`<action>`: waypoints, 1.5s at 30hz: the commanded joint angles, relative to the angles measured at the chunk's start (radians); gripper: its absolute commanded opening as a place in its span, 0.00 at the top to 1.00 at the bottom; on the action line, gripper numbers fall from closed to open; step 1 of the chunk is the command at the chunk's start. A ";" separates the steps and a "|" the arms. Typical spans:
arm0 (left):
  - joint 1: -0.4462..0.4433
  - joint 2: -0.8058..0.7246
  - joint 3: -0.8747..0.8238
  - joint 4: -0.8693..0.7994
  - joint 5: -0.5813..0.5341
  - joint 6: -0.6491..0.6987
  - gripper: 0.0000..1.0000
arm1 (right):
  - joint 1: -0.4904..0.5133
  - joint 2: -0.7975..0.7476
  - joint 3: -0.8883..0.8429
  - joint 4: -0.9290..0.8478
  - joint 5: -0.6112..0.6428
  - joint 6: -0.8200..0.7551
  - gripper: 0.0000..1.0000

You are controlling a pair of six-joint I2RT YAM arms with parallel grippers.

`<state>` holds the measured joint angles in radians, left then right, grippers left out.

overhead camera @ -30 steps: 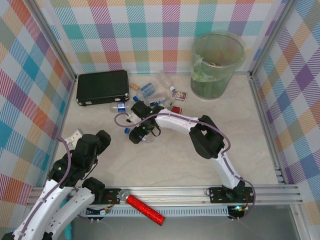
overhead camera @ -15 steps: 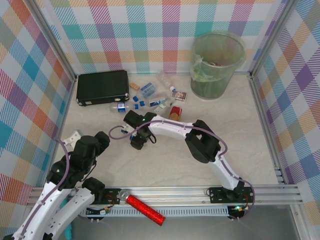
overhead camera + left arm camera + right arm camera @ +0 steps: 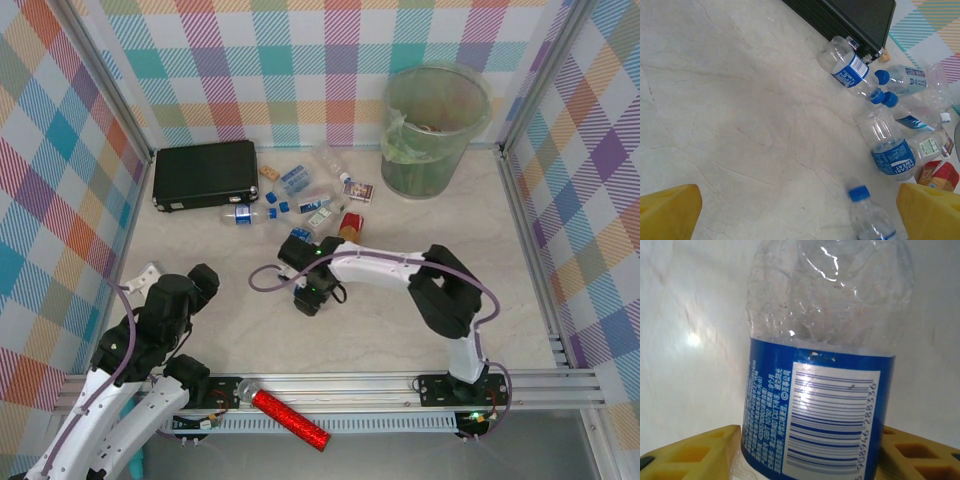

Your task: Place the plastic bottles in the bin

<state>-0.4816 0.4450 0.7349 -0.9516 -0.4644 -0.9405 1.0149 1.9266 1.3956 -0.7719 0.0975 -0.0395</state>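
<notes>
In the right wrist view a clear plastic bottle [image 3: 826, 330] with a blue barcode label stands between my yellow fingers [image 3: 695, 450]; my right gripper [image 3: 810, 442] is shut on it. From above, that gripper [image 3: 311, 290] hangs mid-table, covering the bottle. Several more clear, blue-capped bottles [image 3: 292, 198] lie clustered beside the black case. The greenish bin [image 3: 435, 130] stands far right, apart from both grippers. My left gripper [image 3: 800, 210] is open over bare table, with bottles [image 3: 890, 150] ahead and one blue-capped bottle [image 3: 867, 217] at the lower right edge. From above, the left gripper [image 3: 150, 272] is near left.
A flat black case [image 3: 205, 172] lies at the back left. A small printed box [image 3: 360, 190] and a red carton [image 3: 350, 222] sit by the bottle cluster. A red glittery cylinder [image 3: 290, 420] rests on the front rail. Checked walls enclose the table.
My right gripper has carried its bottle to the right and toward the near side, away from the cluster. The left arm has barely shifted.
</notes>
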 commanded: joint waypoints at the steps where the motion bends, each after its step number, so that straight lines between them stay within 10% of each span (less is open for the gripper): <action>1: 0.008 0.015 -0.008 0.053 0.015 0.037 0.00 | -0.002 -0.086 -0.084 -0.056 -0.042 0.054 0.42; 22: 0.008 0.050 0.001 0.070 0.090 0.130 0.00 | -0.009 0.036 0.035 -0.151 -0.053 0.086 0.20; 45: 0.007 0.067 0.053 0.108 0.212 0.212 0.00 | -0.044 -0.101 0.016 -0.036 -0.050 0.113 0.45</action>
<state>-0.4816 0.5034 0.7578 -0.8795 -0.2966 -0.7570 0.9833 1.9305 1.4307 -0.8581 0.0483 0.0509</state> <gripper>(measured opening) 0.996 0.555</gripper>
